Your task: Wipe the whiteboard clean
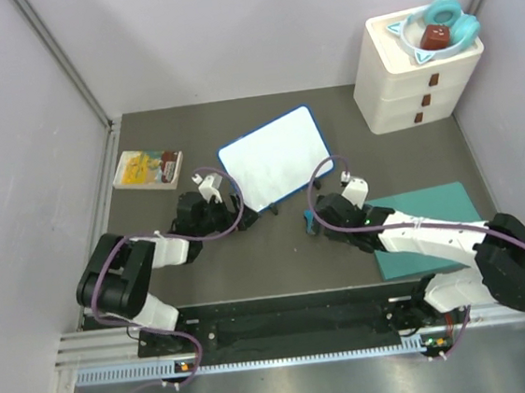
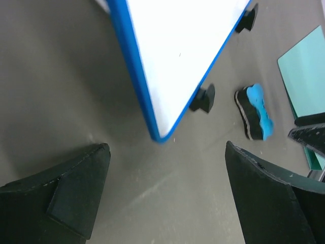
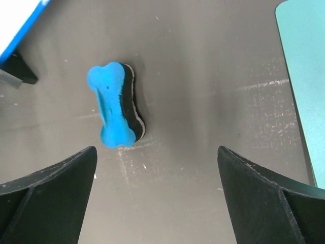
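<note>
The whiteboard [image 1: 275,158], white with a thin blue rim, stands on small black feet [image 2: 203,98] at the table's middle; no marks show on its face. Its near corner shows in the left wrist view [image 2: 172,56] and part of its edge in the right wrist view [image 3: 15,18]. A blue bone-shaped eraser [image 3: 116,104] with a black felt side lies flat on the table, in front of the board's right part. My left gripper [image 2: 167,193] is open and empty just short of the board's near corner [image 1: 236,210]. My right gripper [image 3: 157,198] is open and empty, just right of the eraser [image 1: 317,221].
A teal mat [image 1: 425,226] lies under my right arm at the right. A white drawer unit [image 1: 414,77] with a teal item and a red-brown block on top stands at the back right. A yellow snack pack [image 1: 147,169] lies at the left.
</note>
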